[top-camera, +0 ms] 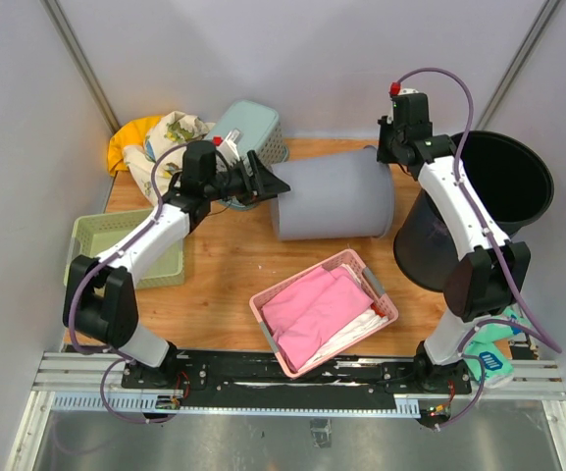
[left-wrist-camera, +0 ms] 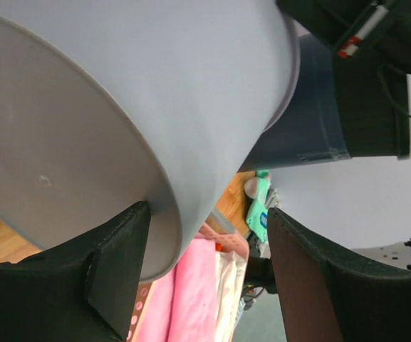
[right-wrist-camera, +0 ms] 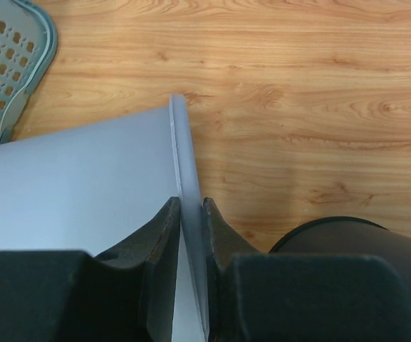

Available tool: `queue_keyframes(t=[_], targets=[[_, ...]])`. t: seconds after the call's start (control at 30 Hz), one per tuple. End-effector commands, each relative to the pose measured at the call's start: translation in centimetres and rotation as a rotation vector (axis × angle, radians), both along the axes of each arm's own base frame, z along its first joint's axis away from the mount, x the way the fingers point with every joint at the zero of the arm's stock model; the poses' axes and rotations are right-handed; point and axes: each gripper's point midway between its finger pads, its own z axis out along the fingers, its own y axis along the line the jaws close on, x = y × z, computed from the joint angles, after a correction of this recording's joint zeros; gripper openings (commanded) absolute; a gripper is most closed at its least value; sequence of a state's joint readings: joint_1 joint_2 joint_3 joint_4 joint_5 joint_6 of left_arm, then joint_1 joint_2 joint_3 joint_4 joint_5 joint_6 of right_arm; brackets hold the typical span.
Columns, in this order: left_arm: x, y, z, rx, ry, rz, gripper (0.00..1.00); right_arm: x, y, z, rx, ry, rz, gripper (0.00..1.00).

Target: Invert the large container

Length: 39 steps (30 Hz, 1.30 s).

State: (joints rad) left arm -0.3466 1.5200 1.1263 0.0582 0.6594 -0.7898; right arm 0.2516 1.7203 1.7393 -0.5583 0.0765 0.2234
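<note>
The large grey container (top-camera: 332, 196) lies on its side on the wooden table, base to the left and mouth to the right. My left gripper (top-camera: 268, 183) is partly open at the base. In the left wrist view the base edge (left-wrist-camera: 162, 235) sits between the fingers of the left gripper (left-wrist-camera: 206, 217), and the left finger (left-wrist-camera: 116, 256) is against the base. My right gripper (top-camera: 388, 157) is shut on the container's rim at the far side of the mouth. The right wrist view shows the thin rim (right-wrist-camera: 180, 142) pinched by the right gripper (right-wrist-camera: 189, 205).
A big black bin (top-camera: 498, 196) stands upright right of the grey container, under the right arm. A pink basket (top-camera: 381, 294) of pink and white cloth lies in front. A green tray (top-camera: 101, 235), a teal basket (top-camera: 253, 123) and bunched cloths (top-camera: 150, 142) are at the left.
</note>
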Motion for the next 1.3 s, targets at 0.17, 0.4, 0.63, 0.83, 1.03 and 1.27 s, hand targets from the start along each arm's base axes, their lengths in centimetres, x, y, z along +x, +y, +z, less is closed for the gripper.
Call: queue_keyframes(t=[0.17, 0.4, 0.63, 0.83, 1.03, 1.27], targets=[[-3.7, -4.2, 13.8, -0.214, -0.324, -0.184, 0.69, -2.5, 5.5, -3.0, 0.174, 0.145, 0.120, 0.14], [-2.6, -7.3, 13.5, -0.230, -0.299, -0.249, 0.70, -1.9, 5.9, -3.4, 0.206, 0.151, 0.102, 0.15], [-0.6, -9.1, 12.4, -0.232, -0.269, -0.260, 0.71, -1.3, 5.6, -4.0, 0.202, 0.161, 0.086, 0.28], [1.2, -10.1, 11.1, -0.227, -0.237, -0.255, 0.71, -1.1, 4.5, -4.0, 0.181, 0.161, 0.061, 0.44], [3.6, -11.8, 10.8, -0.233, -0.236, -0.212, 0.73, -1.0, 2.0, 0.1, 0.128, 0.084, 0.004, 0.59], [5.5, -14.5, 10.4, -0.289, -0.218, -0.154, 0.73, -2.4, -2.8, 6.8, 0.052, -0.066, -0.125, 0.67]])
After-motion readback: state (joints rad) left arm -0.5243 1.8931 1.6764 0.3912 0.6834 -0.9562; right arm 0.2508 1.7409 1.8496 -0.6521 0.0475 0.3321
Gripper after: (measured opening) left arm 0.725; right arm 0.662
